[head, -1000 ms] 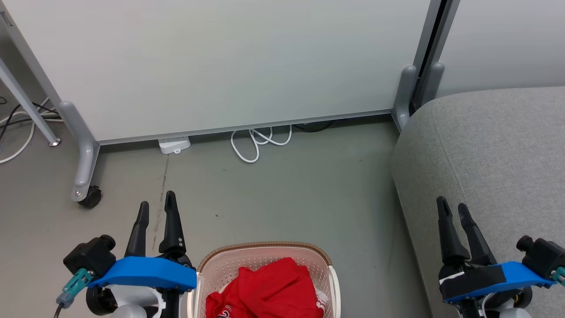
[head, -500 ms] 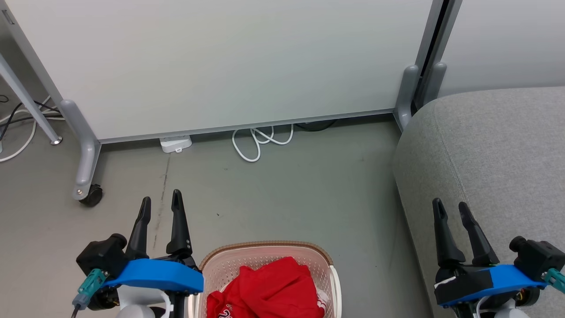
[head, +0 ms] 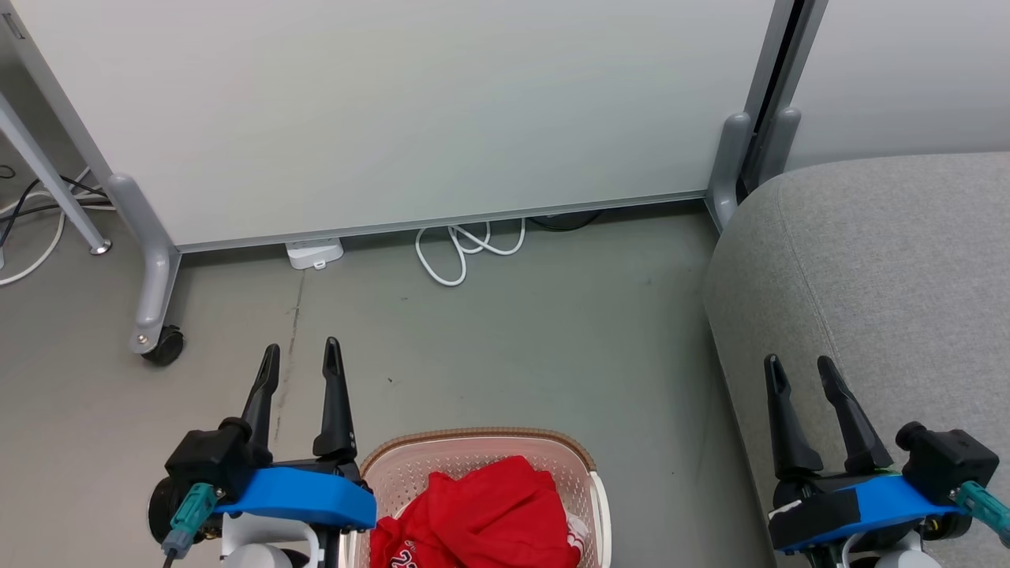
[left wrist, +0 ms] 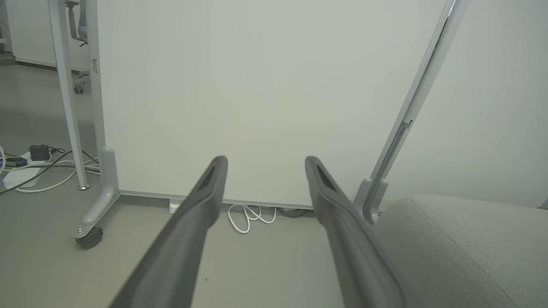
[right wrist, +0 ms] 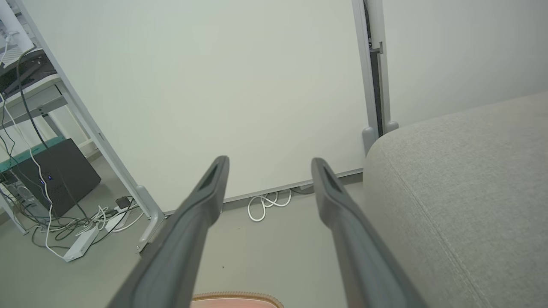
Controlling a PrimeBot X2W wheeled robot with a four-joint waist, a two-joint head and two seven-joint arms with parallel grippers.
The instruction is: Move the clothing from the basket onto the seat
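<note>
Red clothing [head: 481, 513] with white lettering lies bunched in the cream perforated basket [head: 410, 473], whose brown rim [right wrist: 235, 296] also peeks in at the bottom of the right wrist view. The basket stands on the floor at the bottom centre of the head view. My left gripper [head: 301, 355] hovers open just left of the basket, fingers pointing at the partition, nothing between them. My right gripper [head: 798, 368] is open and empty above the front left edge of the grey seat [head: 884, 260]. The seat [left wrist: 462, 244] spreads over the right of both wrist views [right wrist: 471, 179].
A white partition [head: 394, 110] on grey castor legs [head: 154, 315] stands ahead. A coiled white cable [head: 461, 248] and a power strip [head: 314, 252] lie at its foot. More cables and a dark box [right wrist: 55, 175] sit far left. Bare grey floor [head: 513, 347] lies between basket and partition.
My left gripper has shifted right, closer to the basket, and my right gripper has drifted slightly left. Both stay open. The clothing and basket have not moved.
</note>
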